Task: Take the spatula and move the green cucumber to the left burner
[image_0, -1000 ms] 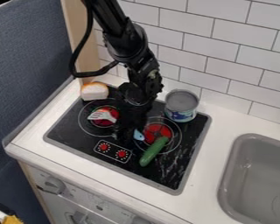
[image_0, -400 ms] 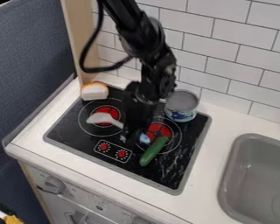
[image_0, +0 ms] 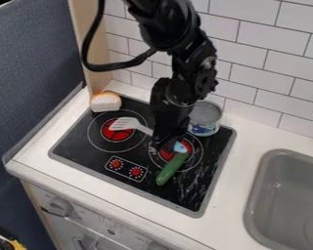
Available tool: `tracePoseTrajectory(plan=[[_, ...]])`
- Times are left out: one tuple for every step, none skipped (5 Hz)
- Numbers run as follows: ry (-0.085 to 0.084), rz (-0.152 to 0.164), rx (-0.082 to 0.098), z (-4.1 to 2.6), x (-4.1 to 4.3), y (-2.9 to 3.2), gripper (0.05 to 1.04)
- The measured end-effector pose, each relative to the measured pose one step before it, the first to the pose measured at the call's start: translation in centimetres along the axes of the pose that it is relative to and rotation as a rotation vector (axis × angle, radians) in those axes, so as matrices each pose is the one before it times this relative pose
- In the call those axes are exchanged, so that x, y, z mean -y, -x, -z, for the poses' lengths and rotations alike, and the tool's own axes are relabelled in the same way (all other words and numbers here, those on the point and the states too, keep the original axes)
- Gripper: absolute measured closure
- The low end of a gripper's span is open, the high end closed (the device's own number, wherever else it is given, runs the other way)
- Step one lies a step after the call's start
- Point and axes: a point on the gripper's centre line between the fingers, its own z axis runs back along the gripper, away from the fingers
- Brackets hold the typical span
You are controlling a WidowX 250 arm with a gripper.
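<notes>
Here's the black gripper (image_0: 162, 144), all hard, angular segments, hanging low over the glossy black glass of the cooktop (image_0: 139, 191), and it's pinching the spatula (image_0: 124, 124) by its slim handle! The head is pale and flat, cut with narrow slots, fanned out above the upper part of the red left burner (image_0: 117, 134); the handle slants away into the fingers, and out the other side pops a smooth, light-blue end, right by the cucumber's upper tip. And there's the cucumber (image_0: 171, 168), a long, rounded green cylinder with a soft sheen, lying aslant with its top over the lower edge of the right burner (image_0: 175, 148) and its bottom reaching down the streaky glass. Behind, a round metal can (image_0: 204, 117) with a dull grey top and a patterned blue-and-white side; over at the back left corner, a chunky slice of bread (image_0: 105, 102), white with an orange-brown crust. Now, what's different? The arm has swung across to the right, and the spatula has gone with it: its slotted head is higher and further right, its blue end closer to the can. The cucumber? Hasn't budged, same slant, same spot!
</notes>
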Motion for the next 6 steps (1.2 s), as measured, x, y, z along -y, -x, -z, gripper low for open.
tracePoseTrajectory(plan=[[0.0264, 0.0570, -0.0714, -0.708, 0.220, 3.406, 0.756], [0.0136, 0.0439, -0.0875, -0.146, 0.398, 3.733, 0.756], [-0.0202, 0.0530, -0.0531, 0.770, -0.063, 3.026, 0.756], [-0.0374, 0.0493, -0.0449, 1.397, -0.577, 2.066, 0.756], [-0.0224, 0.0266, -0.0097, 0.642, -0.380, 0.486, 0.756], [-0.0280, -0.0221, 0.0142, 0.563, -0.424, -0.704, 0.756]])
